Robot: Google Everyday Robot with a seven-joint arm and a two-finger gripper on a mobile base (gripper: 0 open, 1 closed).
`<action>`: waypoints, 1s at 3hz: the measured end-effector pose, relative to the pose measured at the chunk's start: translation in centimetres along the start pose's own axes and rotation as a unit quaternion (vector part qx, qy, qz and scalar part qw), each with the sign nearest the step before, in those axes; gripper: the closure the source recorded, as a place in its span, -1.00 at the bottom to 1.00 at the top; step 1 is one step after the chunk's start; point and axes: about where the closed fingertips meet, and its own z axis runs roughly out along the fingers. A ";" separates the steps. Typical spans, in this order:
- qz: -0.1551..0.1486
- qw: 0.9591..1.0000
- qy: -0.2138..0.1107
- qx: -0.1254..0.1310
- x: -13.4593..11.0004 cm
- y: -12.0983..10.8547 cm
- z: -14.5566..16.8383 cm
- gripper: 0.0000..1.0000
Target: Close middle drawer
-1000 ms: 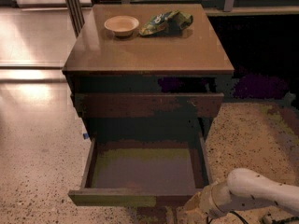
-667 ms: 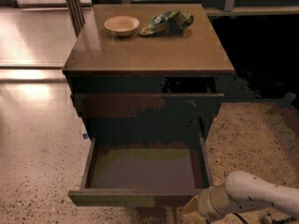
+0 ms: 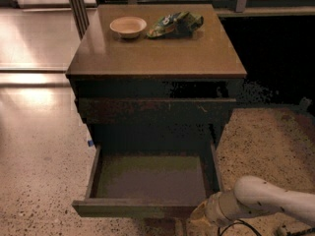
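Observation:
The middle drawer of the dark-brown cabinet is pulled far out toward me; its grey-brown inner floor is bare. Its plain front edge runs along the bottom of the camera view. Above it the top drawer front sits nearly flush. My white arm comes in from the lower right. The gripper is at the right end of the drawer's front, low in the frame, mostly hidden behind the wrist.
A small pale bowl and a green snack bag lie on the cabinet top. Speckled floor lies left and right of the cabinet. A metal post stands at the back left.
The view has not moved relative to the cabinet. The arm and gripper stay at the drawer's right front corner; the drawer remains pulled out.

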 end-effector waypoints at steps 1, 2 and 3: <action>-0.040 0.999 -0.022 0.010 -1.6 -2.7 0.6 1.00; -0.040 0.999 -0.022 0.010 -1.6 -2.7 0.6 1.00; -0.059 0.998 -0.028 0.014 -2.0 -3.7 1.4 1.00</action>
